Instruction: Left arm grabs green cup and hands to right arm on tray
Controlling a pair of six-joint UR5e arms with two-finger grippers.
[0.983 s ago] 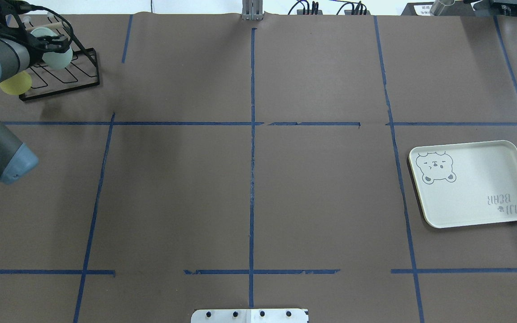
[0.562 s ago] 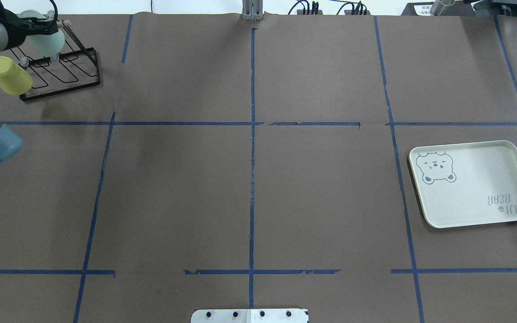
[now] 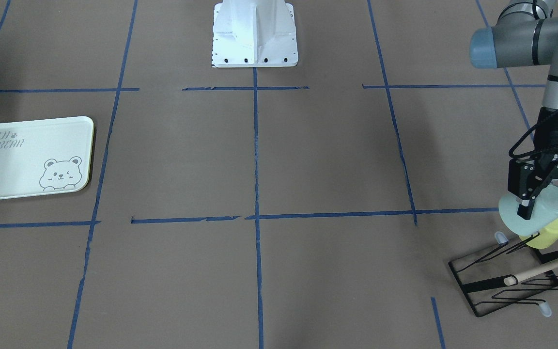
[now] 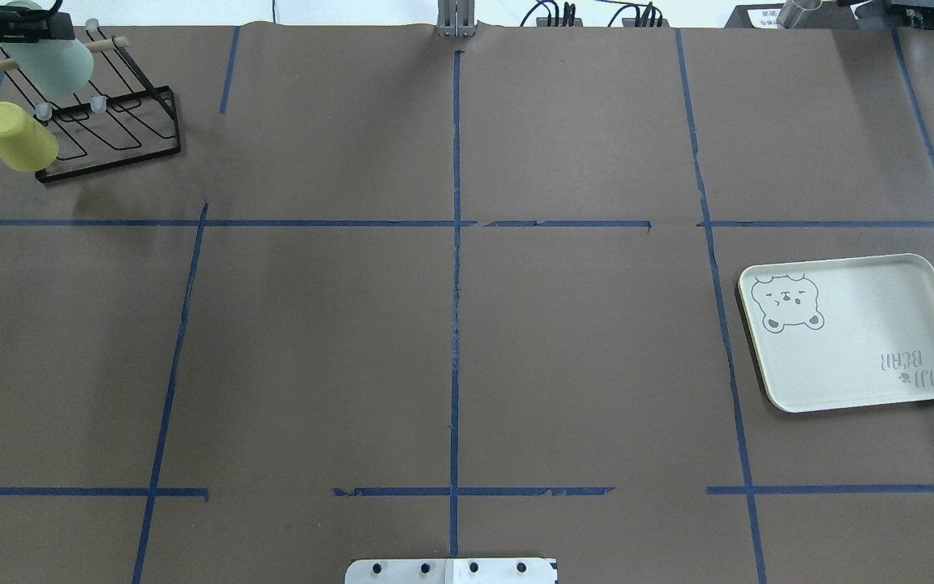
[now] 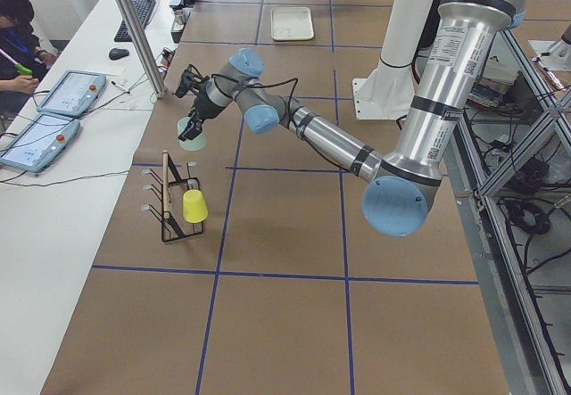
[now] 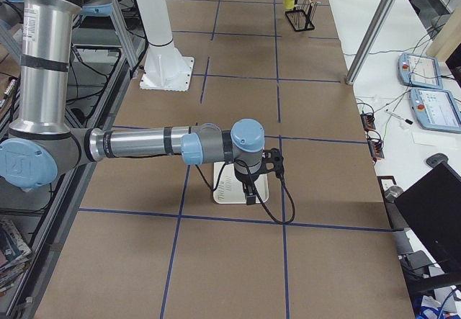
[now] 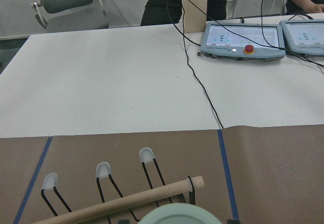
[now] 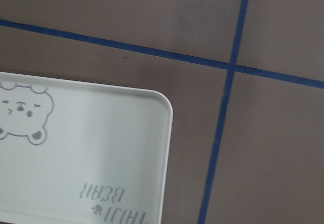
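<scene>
You have two cups here, one tray, one rack and two arms. The left hand (image 3: 545,201) is pinching the green cup (image 3: 531,213), one finger on either side of its body. The cup is tipped on its side and held off the desk (image 4: 313,341), just above the black wire rack (image 3: 502,286).

The yellow-green cup (image 3: 548,232) sits on the rack right beside the green one, and the rack's single wooden dowel (image 3: 545,269) lies below them. From the left wrist you see three capped prongs (image 7: 147,154) beyond the cup's rim.

The tray (image 4: 856,341) lies flat at the desk's other end, on the robot's right and well apart from the cup. Blue tape lines cross the brown desk between them. The right hand (image 6: 249,193) hangs by the tray's outer end. You cannot tell whether its fingers are spread or together.
</scene>
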